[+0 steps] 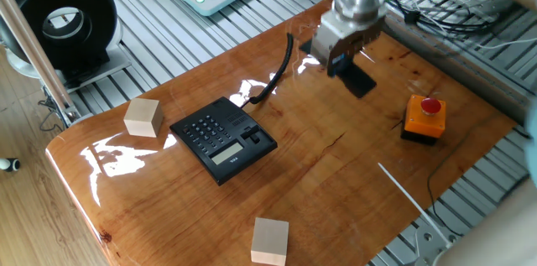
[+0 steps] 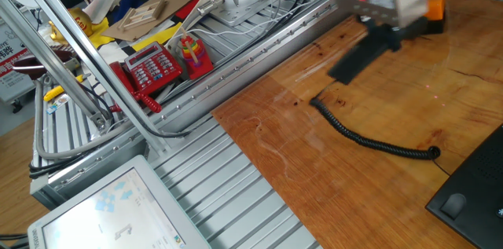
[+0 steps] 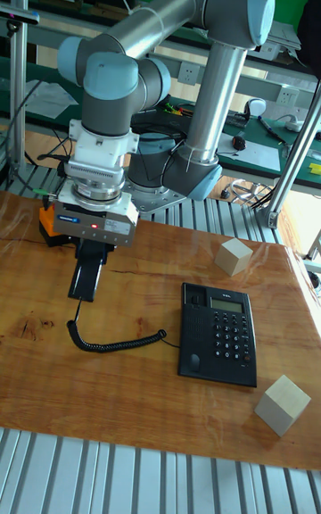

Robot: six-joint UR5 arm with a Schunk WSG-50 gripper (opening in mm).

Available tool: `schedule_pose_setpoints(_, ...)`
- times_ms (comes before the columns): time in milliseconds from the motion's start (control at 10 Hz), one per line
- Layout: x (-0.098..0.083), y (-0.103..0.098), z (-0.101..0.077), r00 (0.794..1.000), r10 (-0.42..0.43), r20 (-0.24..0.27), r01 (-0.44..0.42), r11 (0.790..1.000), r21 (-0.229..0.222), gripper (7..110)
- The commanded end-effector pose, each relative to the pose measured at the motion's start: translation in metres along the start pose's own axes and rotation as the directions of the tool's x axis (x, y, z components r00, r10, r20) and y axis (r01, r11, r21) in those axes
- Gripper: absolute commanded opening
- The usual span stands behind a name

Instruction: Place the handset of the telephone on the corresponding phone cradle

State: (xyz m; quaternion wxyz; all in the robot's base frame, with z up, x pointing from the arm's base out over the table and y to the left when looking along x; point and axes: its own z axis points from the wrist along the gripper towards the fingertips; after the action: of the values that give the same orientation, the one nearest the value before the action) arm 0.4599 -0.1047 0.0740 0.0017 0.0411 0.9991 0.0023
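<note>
The black handset (image 3: 87,277) hangs tilted from my gripper (image 3: 92,252), which is shut around its middle. In one fixed view the gripper (image 1: 342,58) is over the far part of the wooden table, with the handset (image 1: 356,76) sticking out below it. In the other fixed view the gripper (image 2: 382,32) and the handset (image 2: 360,58) appear too. The coiled cord (image 3: 111,341) trails across the wood to the black phone base (image 3: 219,334). The phone cradle (image 3: 192,335) is the bare strip on the base's left side, well right of the gripper.
An orange box with a red button (image 1: 424,118) stands near the gripper, partly hidden behind it in the tall view. Two wooden blocks (image 3: 234,257) (image 3: 283,404) lie near the phone. A metal frame and clutter (image 2: 161,64) border the table edge.
</note>
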Motion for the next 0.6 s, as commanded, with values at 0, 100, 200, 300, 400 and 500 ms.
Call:
schedule_pose_setpoints(0,0.012,0.016,0.002,1.0,0.029,-0.001,-0.029,0.999,-0.041,7)
schedule_pose_setpoints(100,0.01,0.031,0.001,1.0,0.013,0.004,-0.013,0.995,-0.103,7)
schedule_pose_setpoints(200,0.011,0.033,0.0,1.0,-0.021,0.005,0.021,0.994,-0.109,7)
schedule_pose_setpoints(300,0.008,0.026,0.001,0.997,-0.078,0.02,0.08,0.994,-0.081,7)
schedule_pose_setpoints(400,0.003,0.027,0.001,0.989,-0.143,0.047,0.147,0.986,-0.079,7)
schedule_pose_setpoints(500,0.0,0.024,0.001,0.986,-0.159,0.056,0.162,0.985,-0.064,7)
